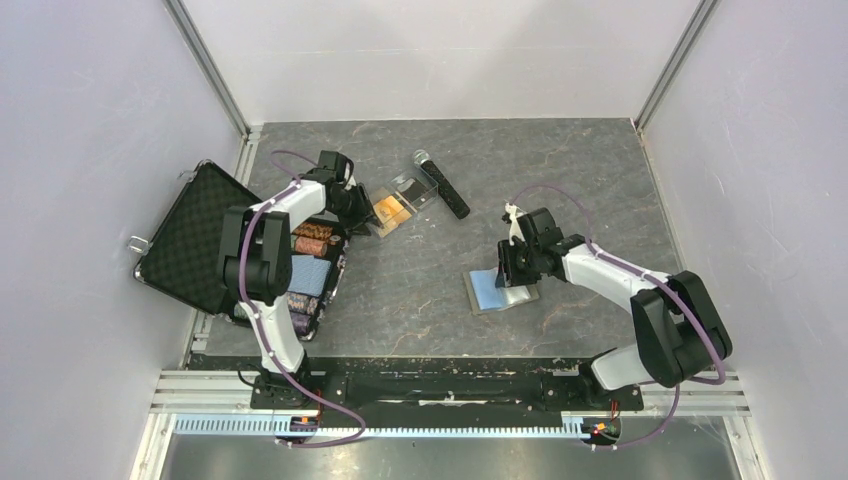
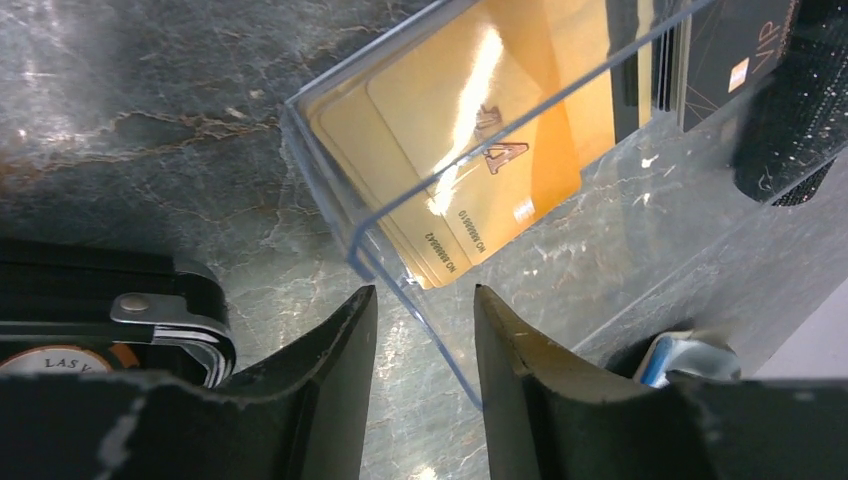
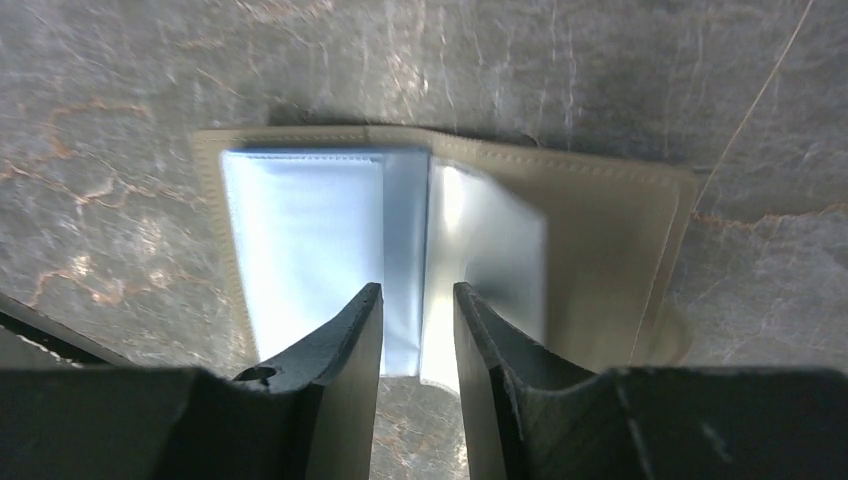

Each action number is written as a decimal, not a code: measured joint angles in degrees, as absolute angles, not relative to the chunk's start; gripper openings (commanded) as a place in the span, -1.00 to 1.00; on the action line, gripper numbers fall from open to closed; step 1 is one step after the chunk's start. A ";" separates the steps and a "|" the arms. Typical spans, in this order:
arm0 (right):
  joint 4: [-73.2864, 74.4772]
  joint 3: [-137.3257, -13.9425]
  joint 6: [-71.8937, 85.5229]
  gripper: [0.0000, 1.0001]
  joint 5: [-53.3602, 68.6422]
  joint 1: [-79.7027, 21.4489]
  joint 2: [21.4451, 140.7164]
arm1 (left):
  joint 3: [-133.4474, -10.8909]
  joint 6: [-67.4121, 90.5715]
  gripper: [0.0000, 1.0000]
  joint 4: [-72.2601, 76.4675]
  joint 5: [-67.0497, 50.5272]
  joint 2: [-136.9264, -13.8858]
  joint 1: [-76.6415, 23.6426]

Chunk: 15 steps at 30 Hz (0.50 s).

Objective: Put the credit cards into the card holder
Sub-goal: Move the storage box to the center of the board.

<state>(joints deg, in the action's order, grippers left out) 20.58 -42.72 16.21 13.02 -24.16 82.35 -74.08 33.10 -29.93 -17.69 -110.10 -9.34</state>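
the left hand [image 2: 422, 300] sits low in its wrist view, its two fingers [image 2: 320, 380] apart with a plain gap between them. the near wall of the box [image 2: 330, 190] runs down into that gap and ends by the right-side finger. we cannot tell whether it touches, and the hand is still closing, holding nothing yet. the cards [image 2: 450, 150] lie flat inside the box, a gold stack slightly fanned, in the upper middle of that frame. black cards [image 2: 735, 55] stand at the upper right, beside the mic [image 2: 790, 140]. at the lower left we see a corner of the case [image 2: 100, 285] with its metal latch [image 2: 160, 305].

in the top view the box lies left of centre on the table [image 1: 420, 300], between the case at the left, its lid open toward the left wall, and the mic, which lies slantwise just right of the box. chips [image 1: 312, 240] fill rows in the case.

the right hand [image 3: 418, 295] hangs over the holder [image 3: 610, 240], which lies open and flat on the table, right of centre in the top view and well apart from the box. this hand's fingers are a little apart, released, grasping nothing we can see. pale blue sleeves [image 3: 300, 240] cover the holder's left half in the wrist view, and one sleeve's edge lies right under the gap. the taupe half with its snap tab [image 3: 675, 335] lies at the right.
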 measured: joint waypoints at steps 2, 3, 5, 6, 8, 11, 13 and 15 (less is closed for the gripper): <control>20.47 -41.58 15.92 -0.32 12.99 -24.16 82.39 | -74.24 32.73 -0.35 -29.93 -18.06 -110.10 -9.56; 20.45 -40.99 15.81 -0.32 12.99 -24.16 82.48 | -74.37 32.42 -0.45 -29.93 -18.33 -110.10 -9.82; 20.32 -40.23 15.77 -0.32 12.97 -24.16 82.61 | -74.76 31.92 -0.66 -30.46 -17.98 -110.10 -10.17; 20.12 -40.01 15.75 -0.32 12.97 -24.16 82.61 | -75.07 31.66 -0.76 -30.98 -17.74 -110.10 -10.26; 19.90 -39.92 15.51 -0.30 12.78 -24.16 82.61 | -75.44 30.87 -0.91 -31.59 -17.39 -110.13 -10.35; 19.66 -39.77 15.20 -0.20 12.34 -24.34 82.61 | -75.83 28.49 -0.95 -32.21 -17.98 -110.54 -11.35; 19.38 -39.75 15.09 -0.11 12.10 -24.84 82.61 | -76.16 27.31 -0.95 -32.93 -17.76 -110.54 -12.47; 19.14 -39.75 14.83 0.01 11.77 -25.47 82.61 | -76.31 26.63 -0.95 -32.91 -17.41 -110.65 -13.43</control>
